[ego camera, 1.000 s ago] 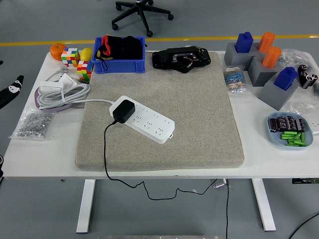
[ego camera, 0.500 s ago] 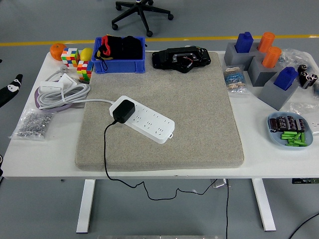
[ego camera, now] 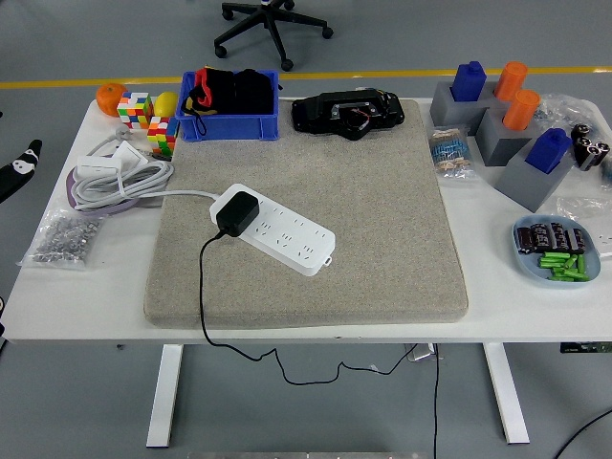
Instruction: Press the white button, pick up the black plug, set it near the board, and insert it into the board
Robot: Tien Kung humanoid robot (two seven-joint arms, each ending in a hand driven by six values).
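A white power strip (ego camera: 282,232) lies at an angle on the grey felt mat (ego camera: 382,210), left of its middle. A black plug (ego camera: 236,214) sits in the strip's left end; its black cord (ego camera: 202,287) runs down over the table's front edge. The strip's white cable (ego camera: 182,194) leads left to a coiled bundle (ego camera: 120,180). The button on the strip is too small to make out. Only the tip of my left hand (ego camera: 19,167) shows at the far left edge, off the table and well away from the strip. My right hand is out of view.
A blue bin (ego camera: 229,107) and a black device (ego camera: 347,113) stand at the back. Puzzle cubes (ego camera: 148,122) and a bag of screws (ego camera: 62,239) are on the left. Grey blocks with blue and orange pegs (ego camera: 507,124) and a blue dish (ego camera: 557,251) are on the right.
My left hand has drawn slightly further left and up at the picture's edge. Nothing on the table has moved.
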